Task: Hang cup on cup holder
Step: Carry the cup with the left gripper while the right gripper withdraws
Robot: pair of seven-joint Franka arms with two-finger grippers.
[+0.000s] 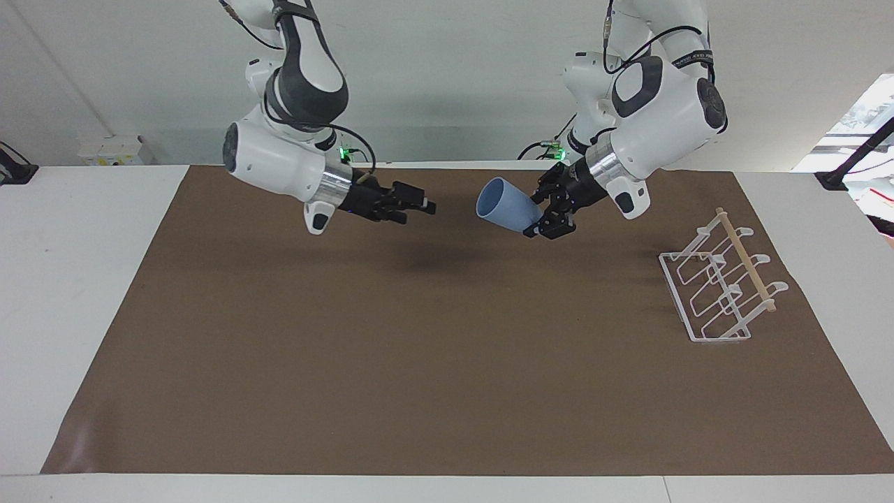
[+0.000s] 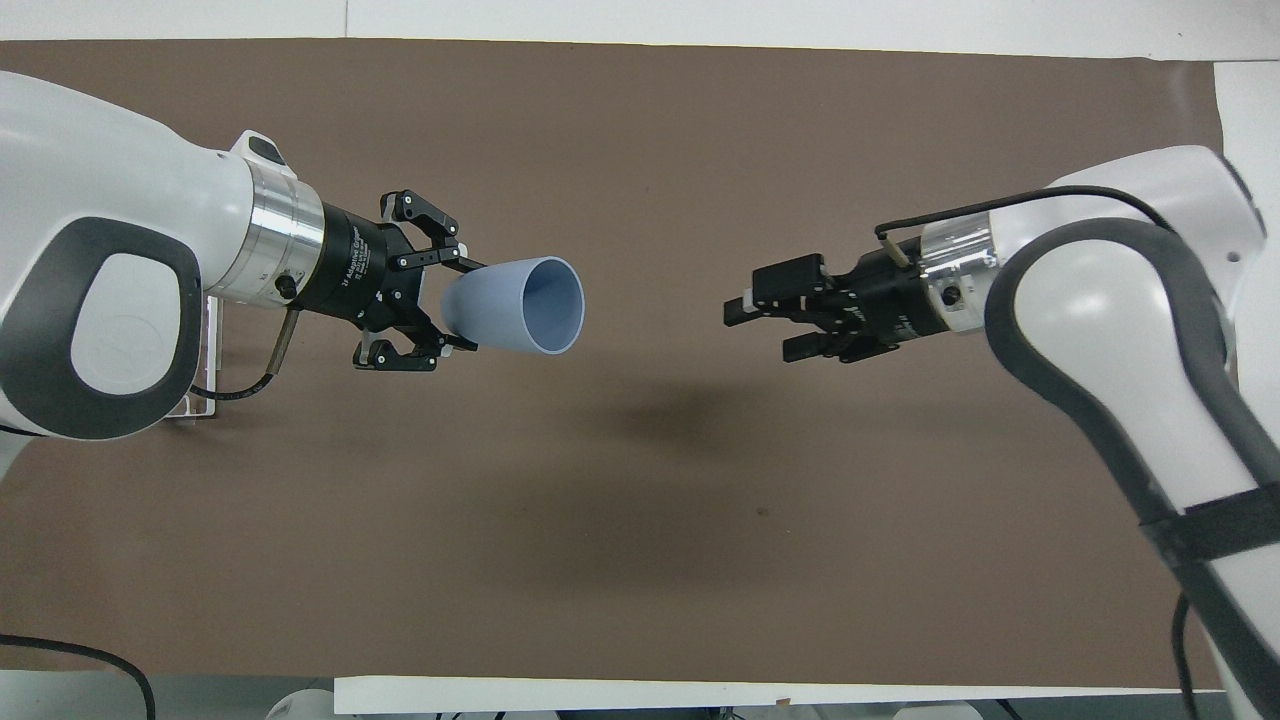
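Observation:
The light-blue cup (image 1: 503, 205) lies on its side in the air over the brown mat, its mouth turned toward the right arm's end. My left gripper (image 1: 539, 223) is shut on the cup's base; it also shows in the overhead view (image 2: 462, 306) with the cup (image 2: 520, 305). My right gripper (image 1: 418, 208) is open and empty, away from the cup's mouth, as the overhead view (image 2: 762, 328) also shows. The white wire cup holder (image 1: 719, 286) with its wooden dowel stands empty at the left arm's end of the mat; overhead, only a corner (image 2: 212, 340) shows under the left arm.
The brown mat (image 1: 419, 363) covers most of the white table (image 1: 84, 293). A small white box (image 1: 112, 150) sits at the table's edge near the robots, at the right arm's end.

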